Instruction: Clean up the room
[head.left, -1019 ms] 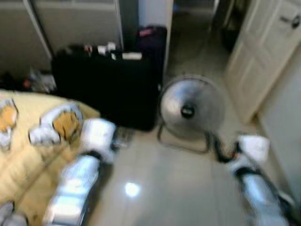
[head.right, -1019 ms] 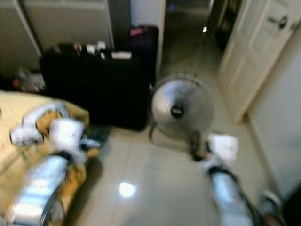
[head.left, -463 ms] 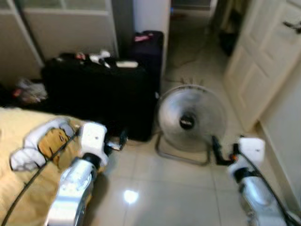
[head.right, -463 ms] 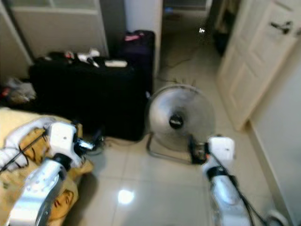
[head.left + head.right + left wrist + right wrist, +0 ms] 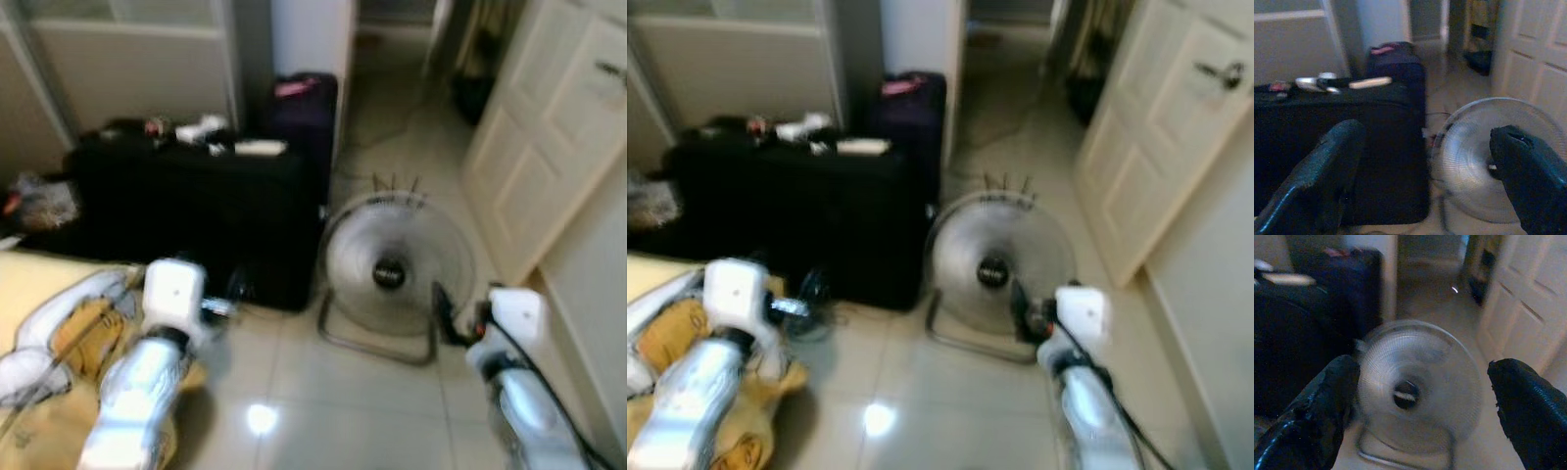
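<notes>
As both arms face the floor fan, the spread right pincer hangs nearer than the spread left pincer.

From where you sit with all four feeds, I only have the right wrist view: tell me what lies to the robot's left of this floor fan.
Observer: A large black suitcase stands there, small items on its top.
Operator: Report what's nearer the robot on that side.
Observer: A bed with a yellow cover, a white and yellow cartoon figure printed on it; the left gripper hangs beside it, fingers open.
Operator: Give me the right gripper's place.
Observer: The right gripper is open, just in front of the floor fan, near its right rim.
</notes>
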Motion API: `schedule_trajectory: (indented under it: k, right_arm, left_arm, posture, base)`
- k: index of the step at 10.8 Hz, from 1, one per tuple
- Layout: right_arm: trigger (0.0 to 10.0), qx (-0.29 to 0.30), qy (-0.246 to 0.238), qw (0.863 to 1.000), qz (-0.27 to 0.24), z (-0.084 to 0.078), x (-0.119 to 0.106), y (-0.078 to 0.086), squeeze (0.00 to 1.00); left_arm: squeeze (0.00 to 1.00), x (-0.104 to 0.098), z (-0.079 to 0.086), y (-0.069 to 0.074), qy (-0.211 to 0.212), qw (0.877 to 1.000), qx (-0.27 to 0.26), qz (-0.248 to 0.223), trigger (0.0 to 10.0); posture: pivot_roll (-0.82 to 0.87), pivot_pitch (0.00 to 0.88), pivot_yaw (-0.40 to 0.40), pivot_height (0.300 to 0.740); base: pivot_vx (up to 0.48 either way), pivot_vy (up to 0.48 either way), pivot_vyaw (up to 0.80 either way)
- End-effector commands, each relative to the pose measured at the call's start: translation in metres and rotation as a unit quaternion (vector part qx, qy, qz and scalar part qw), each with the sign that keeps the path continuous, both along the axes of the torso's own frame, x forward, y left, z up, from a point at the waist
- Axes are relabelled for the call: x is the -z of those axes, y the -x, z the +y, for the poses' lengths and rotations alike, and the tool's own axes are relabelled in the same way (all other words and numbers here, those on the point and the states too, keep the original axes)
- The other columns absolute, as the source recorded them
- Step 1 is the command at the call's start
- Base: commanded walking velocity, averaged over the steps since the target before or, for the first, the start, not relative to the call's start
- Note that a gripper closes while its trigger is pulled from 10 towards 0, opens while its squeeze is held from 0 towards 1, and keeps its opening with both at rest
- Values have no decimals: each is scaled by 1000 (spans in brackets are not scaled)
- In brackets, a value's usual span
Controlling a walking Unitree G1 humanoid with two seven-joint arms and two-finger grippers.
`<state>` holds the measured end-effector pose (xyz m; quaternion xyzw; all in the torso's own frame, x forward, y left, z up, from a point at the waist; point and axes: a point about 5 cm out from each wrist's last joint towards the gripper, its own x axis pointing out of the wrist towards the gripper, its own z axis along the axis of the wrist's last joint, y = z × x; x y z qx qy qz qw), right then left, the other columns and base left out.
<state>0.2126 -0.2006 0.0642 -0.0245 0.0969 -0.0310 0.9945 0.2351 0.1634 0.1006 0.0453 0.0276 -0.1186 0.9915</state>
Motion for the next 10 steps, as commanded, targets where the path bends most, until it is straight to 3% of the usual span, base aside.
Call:
schedule_trajectory:
  k: [1, 5, 10]
  right_arm:
    - [10000, -11, -1, 1000, 1, 8, 0, -3, 0]
    - [10000, -12, 9, 1000, 27, 11, 10, -3, 0]
    - [10000, -34, 46, 998, 20, 5, 10, -3, 0]
  left_arm:
    - [0, -2, 12, 0, -11, 1000, -17, -5, 10000]
    - [0, 2, 13, 2, -16, 1000, -21, -2, 10000]
    - [0, 10, 17, 15, -41, 999, -16, 20, 10000]
  posture:
    - [-20, 0, 3, 740]
    - [-21, 0, 2, 740]
    - [-9, 0, -5, 740]
  base:
    - [394, 0, 0]
    - [370, 0, 0]
    - [0, 0, 0]
